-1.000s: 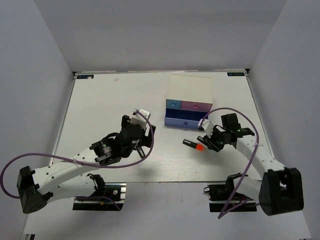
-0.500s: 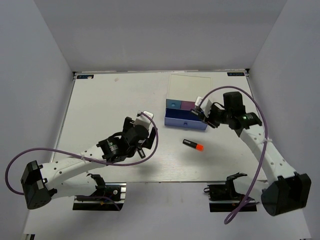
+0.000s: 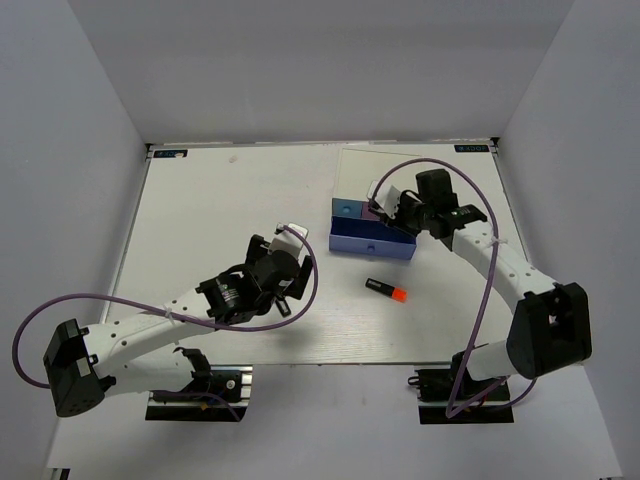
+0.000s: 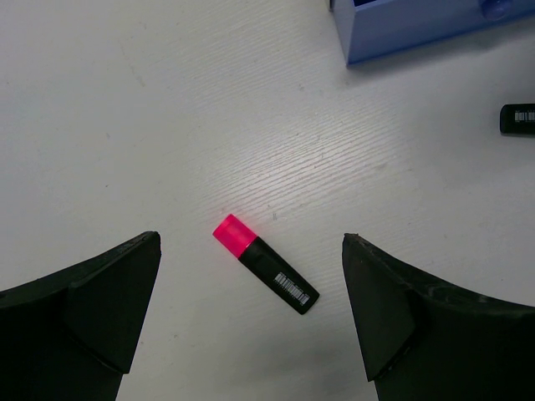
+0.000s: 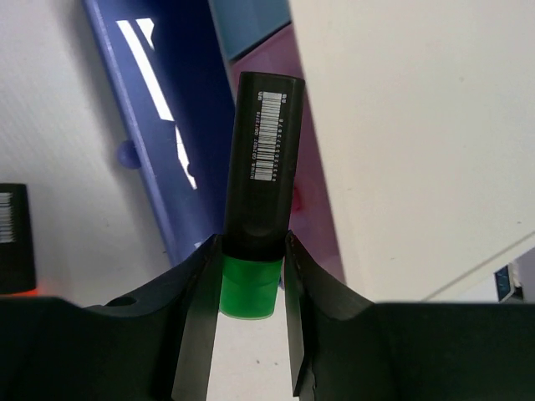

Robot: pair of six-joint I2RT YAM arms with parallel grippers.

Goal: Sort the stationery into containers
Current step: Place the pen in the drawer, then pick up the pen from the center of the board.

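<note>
My left gripper [image 4: 251, 244] hangs open over a black marker with a pink end [image 4: 265, 263], which lies flat on the table between its fingers [image 4: 92, 305], untouched. In the top view the left gripper [image 3: 287, 268] hides only that marker's pink end. My right gripper [image 5: 251, 255] is shut on a black marker with a green end [image 5: 261, 159], its black end pointing at the organiser. The right gripper [image 3: 398, 218] hovers over the pulled-out lavender drawer [image 3: 370, 240] [image 5: 171, 125]. An orange-ended marker [image 3: 385, 290] lies in front of that drawer.
The white organiser [image 3: 380, 172] stands at the back right, with its blue front [image 3: 347, 210] and pink front [image 3: 376, 209] closed. White walls ring the table. The lavender drawer's corner [image 4: 418, 25] and the orange-ended marker's black end [image 4: 518, 119] show past the left fingers.
My right gripper has swung from beside the orange-ended marker up and back to above the drawers, still shut on the green-ended marker. The left gripper has shifted only slightly.
</note>
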